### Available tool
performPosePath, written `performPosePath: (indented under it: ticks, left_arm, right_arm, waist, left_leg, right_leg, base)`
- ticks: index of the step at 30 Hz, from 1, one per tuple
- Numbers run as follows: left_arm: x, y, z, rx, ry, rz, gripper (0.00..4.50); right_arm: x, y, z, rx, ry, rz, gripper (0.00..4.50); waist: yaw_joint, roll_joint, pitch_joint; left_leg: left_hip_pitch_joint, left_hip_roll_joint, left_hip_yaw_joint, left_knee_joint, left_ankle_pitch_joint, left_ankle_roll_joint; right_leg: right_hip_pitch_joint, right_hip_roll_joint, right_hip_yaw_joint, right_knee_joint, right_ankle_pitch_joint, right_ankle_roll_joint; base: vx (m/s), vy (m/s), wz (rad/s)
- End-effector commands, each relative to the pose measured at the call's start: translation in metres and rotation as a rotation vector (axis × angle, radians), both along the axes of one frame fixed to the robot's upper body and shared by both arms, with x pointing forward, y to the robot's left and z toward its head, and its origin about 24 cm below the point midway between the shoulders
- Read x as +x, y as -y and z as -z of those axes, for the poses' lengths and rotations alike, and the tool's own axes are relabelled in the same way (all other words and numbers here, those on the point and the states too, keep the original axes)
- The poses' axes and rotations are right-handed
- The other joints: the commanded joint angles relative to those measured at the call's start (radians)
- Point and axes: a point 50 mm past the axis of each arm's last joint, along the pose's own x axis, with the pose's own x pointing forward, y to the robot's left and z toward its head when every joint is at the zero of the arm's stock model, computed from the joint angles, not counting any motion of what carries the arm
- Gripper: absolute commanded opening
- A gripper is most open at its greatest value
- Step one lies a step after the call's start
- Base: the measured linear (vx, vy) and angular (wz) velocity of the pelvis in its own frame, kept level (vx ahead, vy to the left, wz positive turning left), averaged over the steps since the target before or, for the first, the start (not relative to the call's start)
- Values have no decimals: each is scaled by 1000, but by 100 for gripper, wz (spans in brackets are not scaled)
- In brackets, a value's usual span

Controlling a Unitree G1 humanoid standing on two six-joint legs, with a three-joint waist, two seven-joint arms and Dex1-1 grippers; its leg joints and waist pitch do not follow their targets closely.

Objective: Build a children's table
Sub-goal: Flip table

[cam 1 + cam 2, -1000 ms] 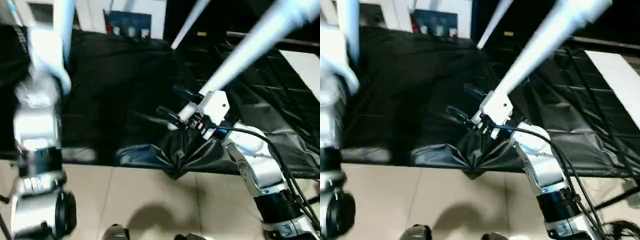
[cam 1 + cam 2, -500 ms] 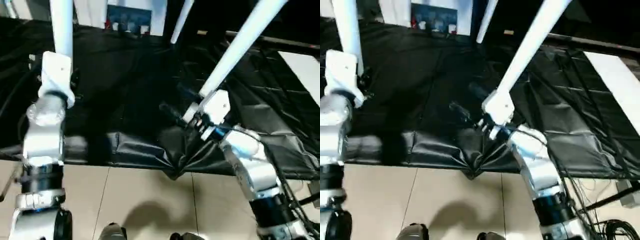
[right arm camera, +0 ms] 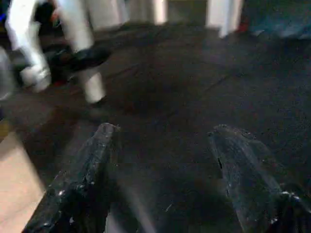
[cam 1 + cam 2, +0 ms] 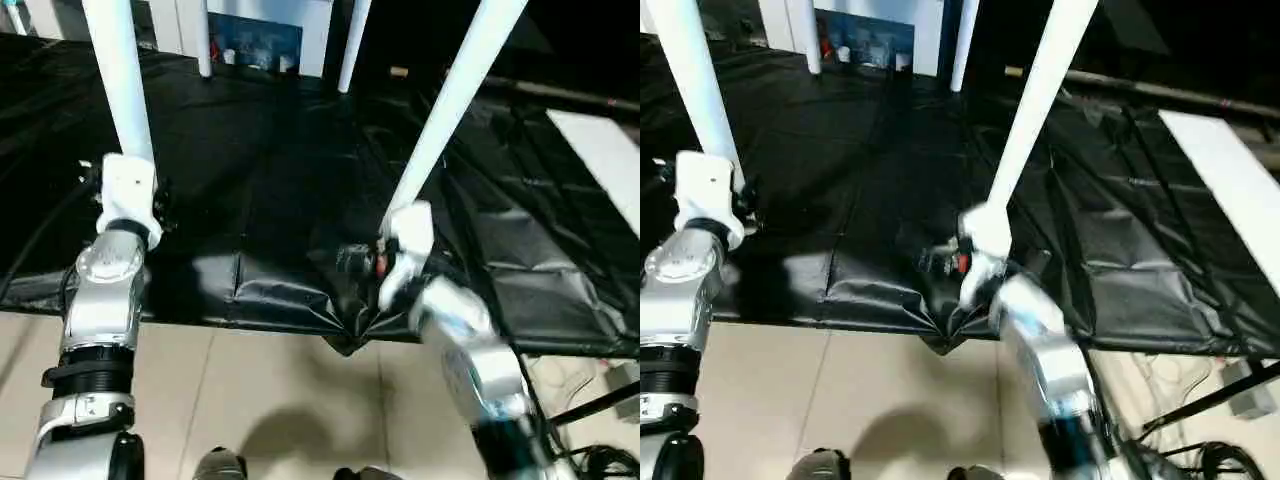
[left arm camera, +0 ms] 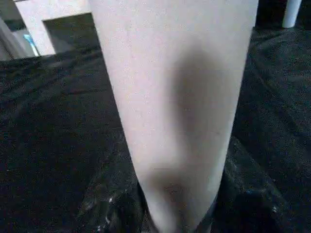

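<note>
Jaws: left gripper point(image 4: 128, 190) clamps a white leg point(image 4: 117, 75); right gripper point(image 3: 160, 160) gapes, empty.
Table: standing on the black sheet point(image 4: 260, 150).
Handling: likely light, stiff, slick; grip legs low.

legs point(image 4: 118, 80): smooth matt white plastic | sheet point(image 4: 270, 180): glossy creased black plastic | forearm point(image 4: 100, 300): brushed silver metal

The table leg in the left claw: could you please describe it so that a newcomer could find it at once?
White legs rise over the black sheet: two far legs, two near. The left near leg stands on the robot's left. It alone is clamped near its foot by the left claw; the right claw by the right near leg is open.
</note>
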Motion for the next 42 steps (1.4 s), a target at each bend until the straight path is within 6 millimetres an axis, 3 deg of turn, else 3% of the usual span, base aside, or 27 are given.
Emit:
performPosePath:
  ticks: [1, 3, 4, 7, 11, 17, 19, 21, 25, 27, 28, 29, 30, 32, 33, 34, 35, 36, 37, 38, 39, 42]
  left_arm:
    - [3, 11, 12, 106, -68, 89, 150]
    - [5, 11, 13, 114, -77, 100, 150]
    - [6, 11, 13, 116, -79, 105, 185]
    - [7, 11, 11, 111, -66, 101, 224]
    - [6, 11, 4, 63, 9, 96, 240]
    - [-2, 10, -3, -36, 120, 130, 286]
    - [-7, 8, -4, -54, 140, 130, 311]
    - [-15, 5, -2, -73, 155, 118, 316]
    - [-34, -9, 3, -34, 172, 47, 358]
    - [-42, -13, 3, -38, 206, 31, 362]
    - [-55, -19, 4, -58, 237, 4, 362]
    - [-55, -19, 4, -58, 237, 4, 362]
    - [-62, -22, 6, -65, 248, -7, 362]
    - [-76, -27, 8, -78, 262, -25, 362]
    - [-81, -28, 9, -87, 266, -32, 362]
    - [-92, -28, 9, -105, 272, -45, 362]
    - [-98, -25, 8, -114, 273, -43, 362]
    - [-98, -25, 8, -114, 273, -43, 362]
    - [-103, -19, 7, -135, 266, -36, 362]
    - [-106, -10, 9, -187, 242, -10, 362]
    - [-108, -1, 12, -194, 200, 3, 362]
    - [-110, 24, 17, -167, 151, 4, 362]
  right_arm:
    - [0, 3, -6, -17, 31, -8, 318]
    - [2, 4, -7, -29, 41, 3, 318]
    - [2, 5, -7, -33, 43, 12, 318]
    - [4, 7, -10, -35, 52, 36, 318]
    - [3, 9, -15, -4, 58, 67, 318]
    - [4, 16, -24, 59, 78, 121, 318]
    - [1, 18, -25, 71, 78, 123, 318]
    - [-3, 20, -24, 72, 71, 128, 318]
    - [-11, 27, -19, 50, 63, 177, 318]
    - [-14, 32, -19, 41, 70, 210, 318]
    - [-18, 37, -20, 39, 81, 244, 318]
    - [-18, 37, -20, 39, 81, 244, 318]
    - [-19, 40, -20, 37, 79, 266, 318]
    - [-21, 45, -19, 31, 71, 303, 318]
    - [-22, 47, -18, 25, 66, 317, 318]
    - [-24, 51, -15, -6, 45, 343, 318]
    - [-25, 53, -14, -27, 42, 358, 318]
    - [-25, 53, -14, -27, 42, 358, 318]
    - [-26, 56, -13, -49, 36, 380, 318]
    - [-26, 59, -11, -70, 18, 397, 318]
    - [-27, 61, -9, -101, -1, 417, 318]
    - [-26, 66, -2, -173, -16, 483, 318]
  waist:
    - [-10, 36, -56]
    - [-11, 34, -53]
    - [-12, 34, -52]
    - [-13, 33, -51]
    - [-14, 31, -51]
    - [-11, 32, -58]
    - [-10, 42, -62]
    - [-11, 43, -61]
    - [-12, 50, -62]
    - [-12, 61, -62]
    - [-14, 63, -58]
    - [-15, 60, -56]
    - [-13, 73, -57]
    - [-16, 68, -52]
    - [-20, 71, -51]
    - [-17, 82, -53]
    - [-20, 77, -50]
    - [-20, 79, -49]
    - [-19, 83, -44]
    - [-21, 80, -40]
    - [-16, 85, -43]
    - [-15, 85, -46]
  left_leg:
    - [50, 24, -12, -95, -451, -63]
    - [52, 23, -13, -96, -469, -65]
    - [52, 24, -14, -97, -475, -70]
    - [51, 25, -16, -98, -483, -73]
    - [48, 25, -15, -98, -465, -68]
    - [41, 25, -6, -95, -332, -46]
    - [40, 25, -5, -93, -291, -41]
    - [38, 26, -2, -91, -259, -32]
    - [38, 24, 1, -87, -242, -20]
    - [41, 23, 0, -88, -258, -24]
    - [41, 25, 0, -91, -295, -31]
    - [39, 25, 0, -93, -311, -32]
    - [45, 24, -1, -92, -345, -37]
    - [40, 27, -1, -95, -366, -44]
    - [41, 25, -2, -97, -392, -47]
    - [45, 26, -4, -97, -415, -54]
    - [43, 26, -3, -98, -423, -52]
    - [43, 27, -4, -99, -435, -56]
    - [56, 25, -4, -97, -506, -63]
    - [53, 23, -5, -97, -517, -63]
    - [55, 22, -8, -96, -520, -68]
    - [55, 21, -7, -94, -506, -67]
  right_leg:
    - [15, -51, 35, -84, -317, -107]
    - [13, -53, 36, -87, -348, -102]
    - [13, -56, 37, -88, -362, -98]
    - [13, -57, 37, -88, -378, -94]
    - [14, -61, 39, -90, -386, -92]
    - [26, -54, 38, -72, -205, -129]
    - [33, -51, 37, -61, -126, -144]
    - [36, -49, 37, -56, -63, -161]
    - [42, -45, 38, -54, -18, -164]
    - [41, -46, 39, -56, -35, -166]
    - [40, -46, 40, -61, -78, -163]
    - [40, -45, 40, -64, -99, -162]
    - [34, -45, 41, -68, -148, -158]
    - [34, -45, 43, -74, -181, -151]
    - [34, -44, 42, -76, -219, -142]
    - [31, -46, 43, -78, -258, -136]
    - [30, -44, 43, -82, -272, -131]
    - [30, -44, 43, -81, -289, -129]
    - [19, -45, 44, -95, -393, -115]
    - [20, -46, 44, -98, -426, -107]
    - [21, -48, 45, -102, -471, -93]
    - [18, -44, 45, -110, -500, -52]
  base:
    - [0, 0, 0]
    - [0, 0, 0]
    - [0, 0, 0]
    - [0, 0, 0]
    - [0, 0, 0]
    - [0, 0, 0]
    - [0, 0, 0]
    - [0, 0, 0]
    - [0, 0, 0]
    - [0, 0, 0]
    - [0, 0, 0]
    - [0, 0, 0]
    - [0, 0, 0]
    - [0, 0, 0]
    - [0, 0, 0]
    - [0, 0, 0]
    - [0, 0, 0]
    - [0, 0, 0]
    - [0, 0, 0]
    - [0, 0, 0]
    - [0, 0, 0]
    - [0, 0, 0]
